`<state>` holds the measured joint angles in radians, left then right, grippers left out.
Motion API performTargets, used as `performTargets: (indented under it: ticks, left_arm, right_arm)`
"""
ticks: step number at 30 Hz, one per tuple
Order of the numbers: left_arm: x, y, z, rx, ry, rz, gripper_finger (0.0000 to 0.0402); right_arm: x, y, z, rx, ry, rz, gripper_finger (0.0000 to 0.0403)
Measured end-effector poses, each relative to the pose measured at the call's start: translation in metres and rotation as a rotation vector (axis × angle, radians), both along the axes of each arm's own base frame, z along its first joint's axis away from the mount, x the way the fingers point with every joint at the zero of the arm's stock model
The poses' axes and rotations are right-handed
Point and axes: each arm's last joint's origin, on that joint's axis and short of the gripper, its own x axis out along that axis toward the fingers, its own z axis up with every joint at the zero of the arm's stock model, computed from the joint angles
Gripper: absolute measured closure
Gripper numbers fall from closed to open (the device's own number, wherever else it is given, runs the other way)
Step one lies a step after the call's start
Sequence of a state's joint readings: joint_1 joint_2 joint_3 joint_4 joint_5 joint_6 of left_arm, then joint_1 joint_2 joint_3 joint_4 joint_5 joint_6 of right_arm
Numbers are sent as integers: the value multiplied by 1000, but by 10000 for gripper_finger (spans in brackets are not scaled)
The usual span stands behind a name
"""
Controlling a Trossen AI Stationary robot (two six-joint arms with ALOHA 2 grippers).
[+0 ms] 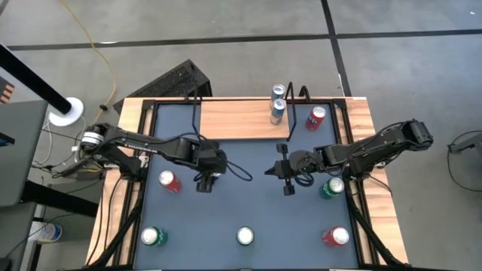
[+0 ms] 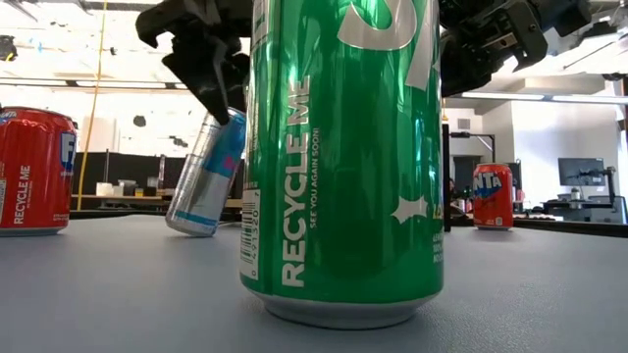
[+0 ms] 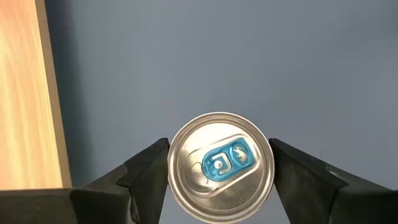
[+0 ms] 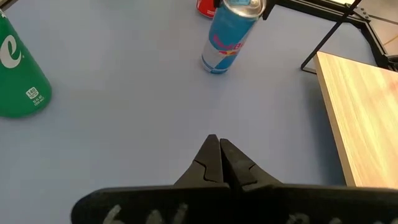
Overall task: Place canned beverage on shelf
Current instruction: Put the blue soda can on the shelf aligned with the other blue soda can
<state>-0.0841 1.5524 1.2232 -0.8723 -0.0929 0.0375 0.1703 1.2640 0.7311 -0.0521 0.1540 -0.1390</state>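
— Where was the slim blue-and-silver can (image 2: 206, 176)?

— On the counter (image 1: 241, 203), left of centre and well short of the shelf (image 1: 241, 120). It leaned over on its bottom edge, with the left claw (image 3: 219, 171) straddling its top from above.

— Was it gripped?

— It seemed so. The fingers (image 3: 146, 171) stood partly spread, one at each side of the rim, and a can tipped that far would hardly stand by itself. I could not see whether both pads pressed firmly.

— Why the lean?

— Probably it was being lifted or carried off-square, so I'd judge the placing not yet done.

— And the shelf?

— Its right end held two slim cans (image 1: 278, 102). The left part was bare wood, likely the target.

— The other arm?

— The right claw (image 4: 219, 152) was pinched shut and empty, waiting above mid-counter.
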Motion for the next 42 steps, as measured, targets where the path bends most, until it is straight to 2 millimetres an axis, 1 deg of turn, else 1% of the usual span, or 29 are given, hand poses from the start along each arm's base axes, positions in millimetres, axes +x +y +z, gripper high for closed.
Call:
performTargets:
  ticks: [4, 8, 15, 24, 29, 36, 42]
  left_arm:
    - [0, -1, 0, -1, 3, -1, 147]
    - [-2, -1, -1, -12, 24, -14, 144]
    - [-9, -2, -5, -17, 104, -21, 143]
    - [-7, -2, -4, -40, 82, 46, 143]
    - [-7, 1, -4, -47, 80, 72, 137]
    - [-7, 10, -3, -21, 79, 58, 116]
    - [-7, 18, -3, -58, 90, 82, 100]
  right_arm:
    - [0, 0, 0, 0, 2, 0, 403]
    - [0, 0, 0, -1, 2, 0, 403]
    - [0, 0, 0, 0, 2, 0, 403]
    - [0, 0, 0, 0, 1, 0, 403]
    - [0, 0, 0, 0, 1, 0, 403]
    - [0, 0, 0, 0, 1, 0, 403]
    - [0, 0, 0, -1, 2, 0, 403]
